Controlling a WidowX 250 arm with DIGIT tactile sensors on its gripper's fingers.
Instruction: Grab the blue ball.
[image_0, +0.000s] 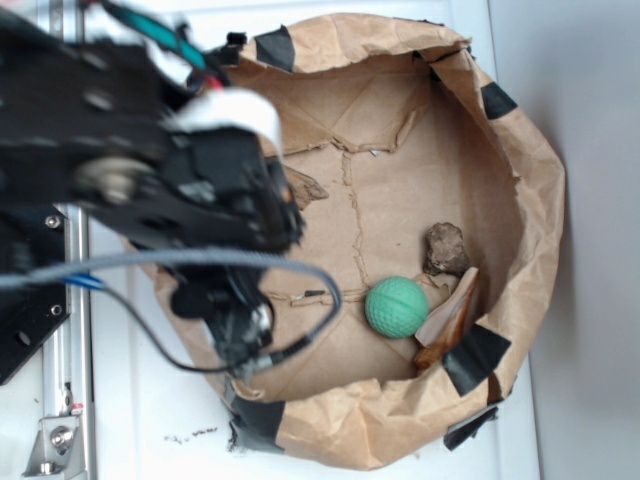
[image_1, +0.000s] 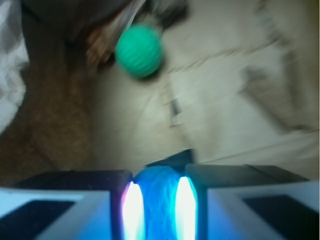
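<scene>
In the wrist view the blue ball (image_1: 159, 202) is squeezed between my two fingers, filling the gap at the bottom middle. My gripper (image_1: 159, 210) is shut on it, above the brown paper floor. In the exterior view the arm covers the ball, and the gripper (image_0: 238, 335) hangs over the left part of the paper bag (image_0: 520, 160). The larger green dimpled ball (image_0: 396, 307) lies free on the bag floor to the right, and shows in the wrist view as the green ball (image_1: 139, 51) at the top left.
A brown rock-like lump (image_0: 446, 247) and a wood-coloured scrap (image_0: 448, 318) lie beside the green ball near the bag's right wall. Black tape patches (image_0: 478, 357) mark the rim. A metal rail (image_0: 68, 330) runs down the left.
</scene>
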